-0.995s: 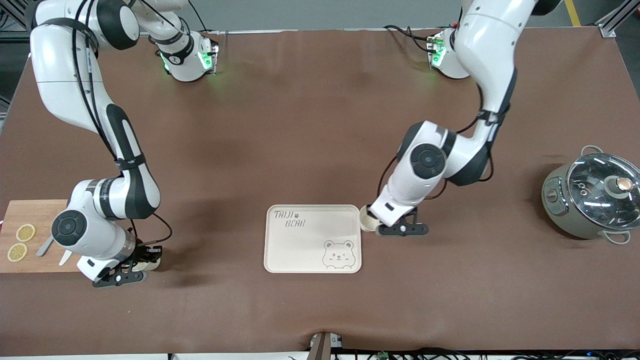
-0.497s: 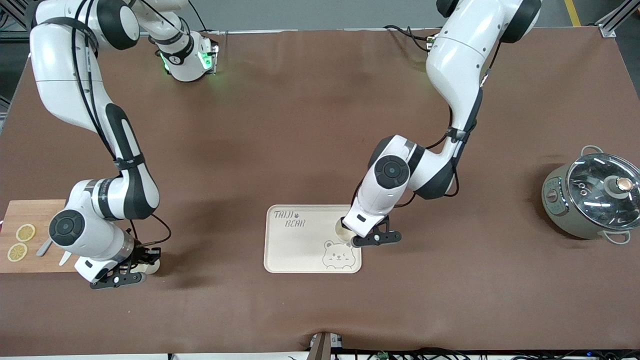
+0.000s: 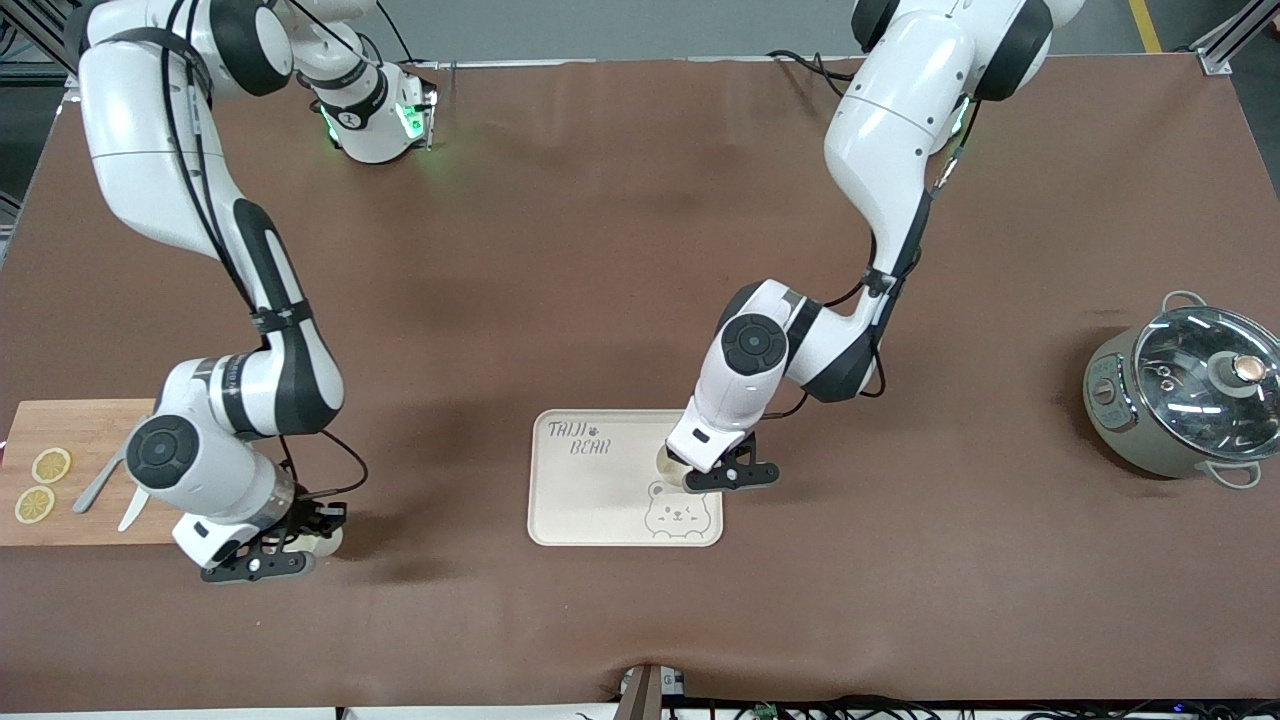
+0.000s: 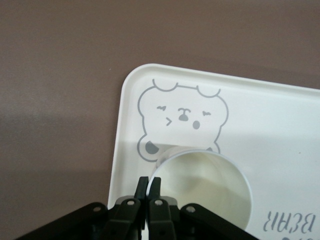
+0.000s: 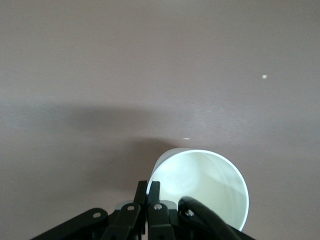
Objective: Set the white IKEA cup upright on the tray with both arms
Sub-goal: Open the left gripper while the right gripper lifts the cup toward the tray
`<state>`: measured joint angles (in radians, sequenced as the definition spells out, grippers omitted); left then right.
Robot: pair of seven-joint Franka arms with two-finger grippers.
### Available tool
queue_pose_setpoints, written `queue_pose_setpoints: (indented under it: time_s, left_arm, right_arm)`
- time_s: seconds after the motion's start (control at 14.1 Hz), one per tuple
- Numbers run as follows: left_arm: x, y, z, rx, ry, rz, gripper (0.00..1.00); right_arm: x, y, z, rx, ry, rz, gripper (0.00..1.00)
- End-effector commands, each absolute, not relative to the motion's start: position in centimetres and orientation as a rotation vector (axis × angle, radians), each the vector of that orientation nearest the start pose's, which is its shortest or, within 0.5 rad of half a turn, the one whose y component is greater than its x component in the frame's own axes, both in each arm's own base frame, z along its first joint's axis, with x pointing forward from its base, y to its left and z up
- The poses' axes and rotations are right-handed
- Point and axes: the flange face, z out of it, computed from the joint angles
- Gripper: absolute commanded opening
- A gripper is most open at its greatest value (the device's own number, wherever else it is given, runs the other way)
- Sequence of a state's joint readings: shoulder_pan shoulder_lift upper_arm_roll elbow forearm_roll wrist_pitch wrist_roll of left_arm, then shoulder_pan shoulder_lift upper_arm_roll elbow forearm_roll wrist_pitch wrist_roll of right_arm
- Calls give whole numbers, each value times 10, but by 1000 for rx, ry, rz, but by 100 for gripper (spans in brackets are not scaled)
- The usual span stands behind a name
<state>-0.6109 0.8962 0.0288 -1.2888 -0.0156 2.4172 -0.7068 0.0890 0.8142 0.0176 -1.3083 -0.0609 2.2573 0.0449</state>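
The cream tray (image 3: pixel 600 490) with "TAIJI BEAR" lettering and a bear face lies on the brown table. My left gripper (image 3: pixel 690 469) is shut on the rim of an upright white cup (image 3: pixel 667 459) at the tray's corner just above the bear face. I cannot tell whether the cup touches the tray. The left wrist view shows the gripper (image 4: pixel 149 183), cup (image 4: pixel 205 190) and tray (image 4: pixel 270 125). My right gripper (image 3: pixel 305 546) is shut on the rim of a second white cup (image 3: pixel 329 540), low over the bare table beside the cutting board. That grip (image 5: pixel 148 186) and cup (image 5: pixel 205 182) show in the right wrist view.
A wooden cutting board (image 3: pixel 70 440) with two lemon slices (image 3: pixel 42 484) and grey utensils lies at the right arm's end. A grey-green pot with a glass lid (image 3: pixel 1185 390) stands at the left arm's end.
My left gripper carried its cup from beside the tray's edge to over the tray near the bear face. My right gripper shifted a little toward the tray with its cup.
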Motion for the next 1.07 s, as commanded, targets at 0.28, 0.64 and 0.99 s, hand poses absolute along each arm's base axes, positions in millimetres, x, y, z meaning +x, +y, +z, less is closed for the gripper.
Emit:
queue_pose_setpoints:
  time_s: [0.28, 0.64, 0.99]
  left_arm:
    - [644, -432, 226, -3217, -271, -390, 100]
    - [651, -414, 262, -3170, -292, -317, 100]
    - [684, -329, 368, -3168, -113, -151, 100]
  right_arm:
    - [743, 162, 282, -3144, 44, -232, 0]
    - [736, 223, 300, -3118, 74, -269, 0]
    - [715, 287, 307, -3113, -21, -259, 0]
